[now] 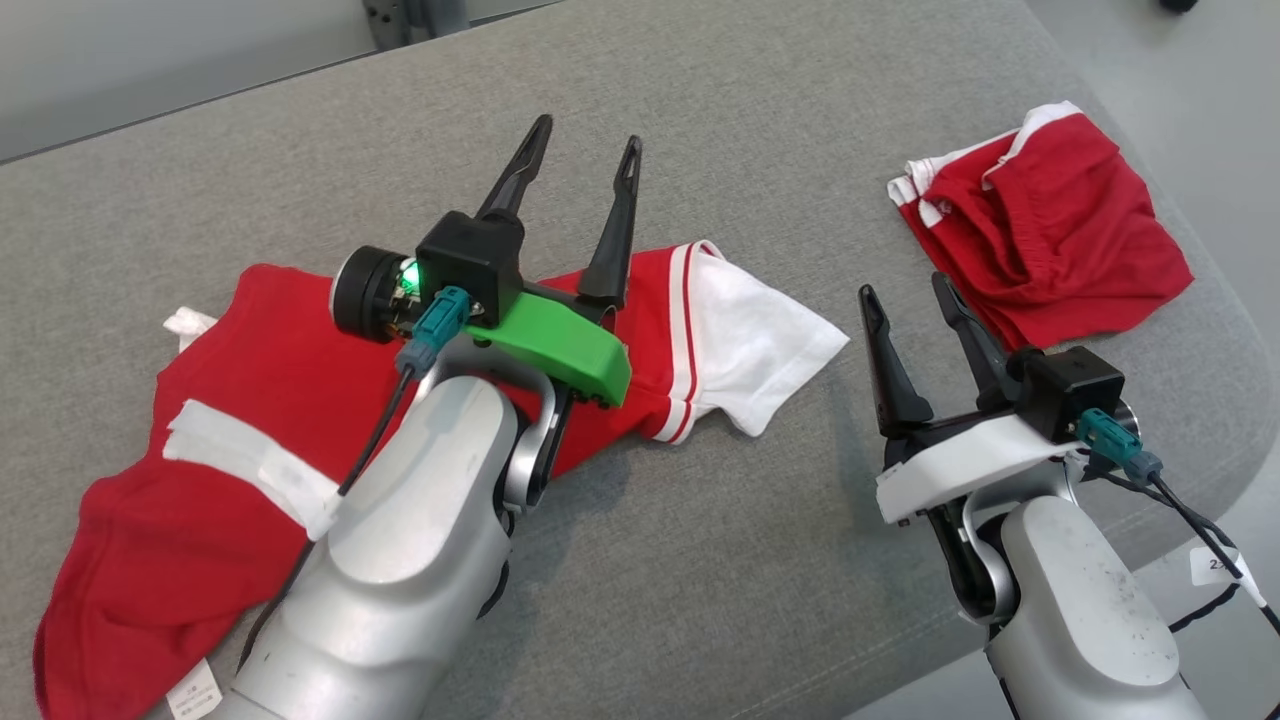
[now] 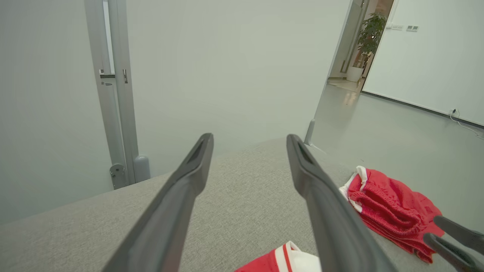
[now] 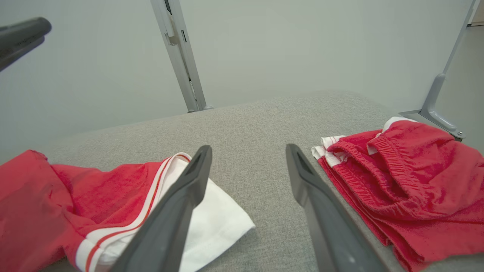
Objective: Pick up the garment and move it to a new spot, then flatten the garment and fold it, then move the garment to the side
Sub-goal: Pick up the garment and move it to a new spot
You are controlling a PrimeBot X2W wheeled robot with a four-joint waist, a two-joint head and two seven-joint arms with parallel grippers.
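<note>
**Head view.**
- Red T-shirt (image 1: pixel 280 340): lies rumpled on the left half of the grey padded table (image 1: pixel 700 120), hem bunched at the near edge, white sleeve (image 1: pixel 750 340) thrown out to the right.
- Left gripper (image 1: pixel 586 132): above the shirt's middle, fingers spread, nothing between them.
- Right gripper (image 1: pixel 903 285): released and empty, over bare table between the sleeve and the red shorts (image 1: pixel 1050 230).
- Hazard: a pinch taken at the bunched middle would likely catch both layers, so the shirt would lift as a wad and not flatten.

**Left wrist view.**
- Left gripper (image 2: pixel 249 139): fingers wide apart and pointing across the table (image 2: pixel 242 196).
- Sleeve (image 2: pixel 291 260): shows only at the bottom edge.
- Shorts (image 2: pixel 389 207): off to the right.
- Hazard: with the cloth below the fingers' line, a closing move could shut on air.

**Right wrist view.**
- Right gripper (image 3: pixel 248 149): spread, holding nothing.
- Shirt (image 3: pixel 56 204) and sleeve (image 3: pixel 219 223): on its left.
- Shorts (image 3: pixel 408 177): near on its right.
- Hazard: a sweep rightward while spreading the shirt could snag or drag the shorts. The shirt's near hem could also slide off the table edge.
</note>
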